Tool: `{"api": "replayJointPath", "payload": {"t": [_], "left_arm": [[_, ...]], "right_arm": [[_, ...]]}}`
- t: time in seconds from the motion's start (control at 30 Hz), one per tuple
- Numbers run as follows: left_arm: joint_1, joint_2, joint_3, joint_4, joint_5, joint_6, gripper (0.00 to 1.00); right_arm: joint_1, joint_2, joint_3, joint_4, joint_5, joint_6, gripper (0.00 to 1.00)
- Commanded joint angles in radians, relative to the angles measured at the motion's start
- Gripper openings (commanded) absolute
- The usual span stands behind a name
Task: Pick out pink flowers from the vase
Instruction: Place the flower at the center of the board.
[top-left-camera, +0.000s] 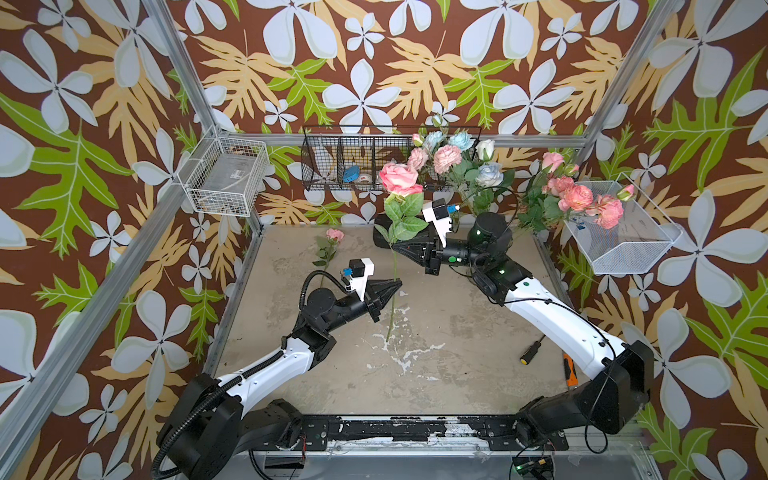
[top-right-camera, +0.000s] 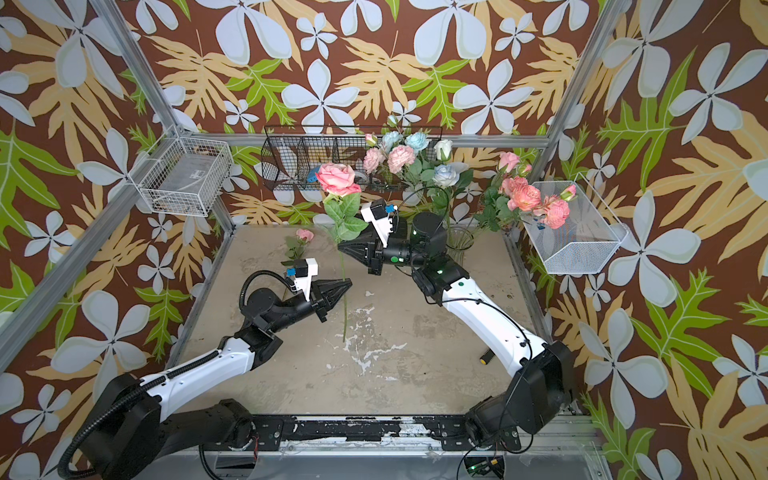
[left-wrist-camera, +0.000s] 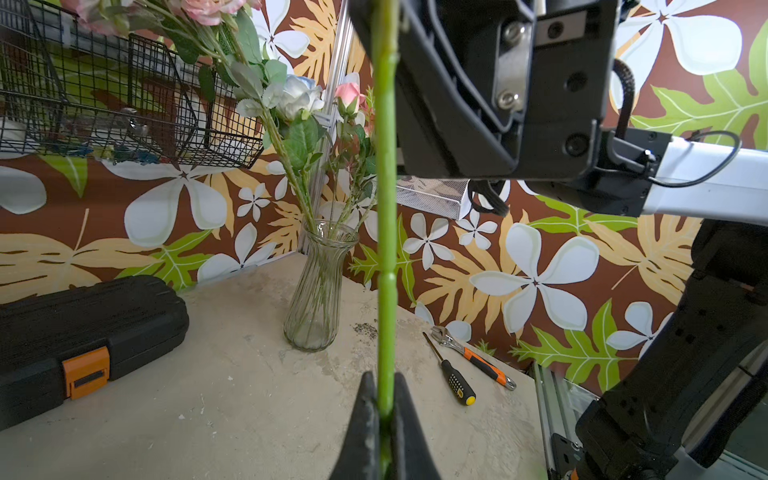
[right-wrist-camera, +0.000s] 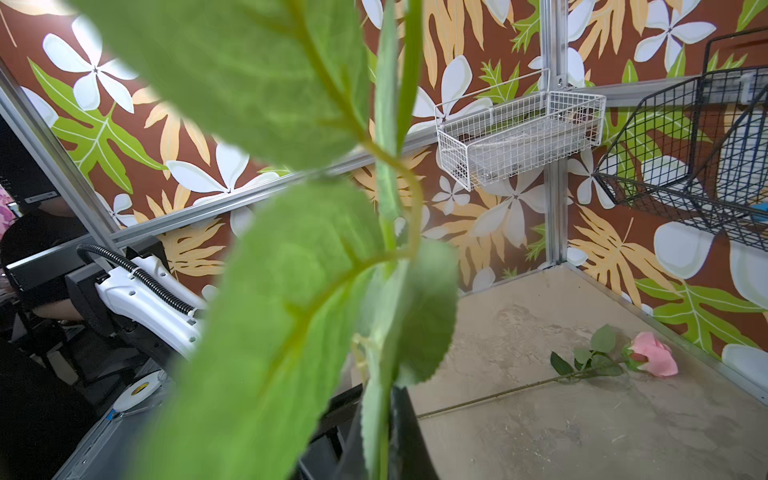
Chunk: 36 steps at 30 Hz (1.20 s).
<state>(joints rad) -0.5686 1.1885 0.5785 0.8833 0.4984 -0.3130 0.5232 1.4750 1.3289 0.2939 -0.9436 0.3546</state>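
Note:
A large pink rose (top-left-camera: 399, 178) (top-right-camera: 337, 178) stands upright above the table, out of the vase, on a long green stem (left-wrist-camera: 386, 208). My right gripper (top-left-camera: 395, 246) (right-wrist-camera: 384, 415) is shut on the stem just under its leaves (right-wrist-camera: 291, 291). Lower down, my left gripper (top-left-camera: 400, 283) (left-wrist-camera: 384, 399) is shut on the same stem. The clear ribbed vase (left-wrist-camera: 318, 291) (top-right-camera: 459, 243) stands at the back right behind the right arm. It holds pink carnations (top-left-camera: 446, 158), more pink flowers (top-left-camera: 577, 197) leaning right, and pale blue roses. A small pink rose (top-left-camera: 334, 235) (right-wrist-camera: 652, 359) lies on the table at the back left.
A black wire basket (top-left-camera: 345, 166) hangs on the back wall, a white wire basket (top-left-camera: 226, 174) at the left and a white mesh basket (top-left-camera: 623, 237) at the right. A screwdriver (left-wrist-camera: 455, 376), an orange-handled wrench (left-wrist-camera: 478, 357) and a black case (left-wrist-camera: 83, 332) lie on the table.

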Motion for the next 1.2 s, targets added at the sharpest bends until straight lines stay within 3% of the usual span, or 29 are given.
{"api": "replayJointPath", "payload": {"t": [0.0,0.03,0.1,0.2,0.27,0.33,0.53,0.8,1.0,1.17], "left_arm": [[-0.001,-0.013,0.013,-0.003,-0.03,0.001,0.0],[-0.002,-0.016,0.013,-0.015,-0.045,0.0,0.0],[-0.001,-0.031,0.013,-0.054,-0.079,0.003,0.0],[-0.001,-0.073,0.003,-0.15,-0.157,0.016,0.0],[0.002,-0.102,-0.004,-0.249,-0.23,0.034,0.0],[0.014,-0.134,-0.015,-0.351,-0.274,0.049,0.0],[0.048,-0.186,-0.028,-0.63,-0.447,0.071,0.0],[0.148,0.008,0.059,-0.789,-0.573,0.033,0.0],[0.194,0.26,0.194,-0.888,-0.608,0.073,0.0],[0.282,0.42,0.295,-0.921,-0.516,0.085,0.0]], "right_arm": [[0.0,-0.008,-0.01,0.052,0.022,0.0,0.0],[0.0,-0.008,-0.012,0.056,0.027,0.001,0.0],[0.0,-0.017,-0.011,0.043,0.066,-0.001,0.27],[0.0,-0.05,-0.019,0.014,0.157,-0.019,0.55],[0.0,-0.09,-0.055,0.017,0.228,-0.02,0.68],[0.0,-0.136,-0.125,0.045,0.302,-0.005,0.75],[0.0,-0.278,-0.379,0.08,0.538,0.014,0.79],[0.0,-0.448,-0.725,0.275,0.745,-0.018,0.8],[0.0,-0.471,-0.849,0.433,0.738,-0.017,0.79],[0.001,-0.51,-0.911,0.529,0.692,-0.073,0.8]]}}
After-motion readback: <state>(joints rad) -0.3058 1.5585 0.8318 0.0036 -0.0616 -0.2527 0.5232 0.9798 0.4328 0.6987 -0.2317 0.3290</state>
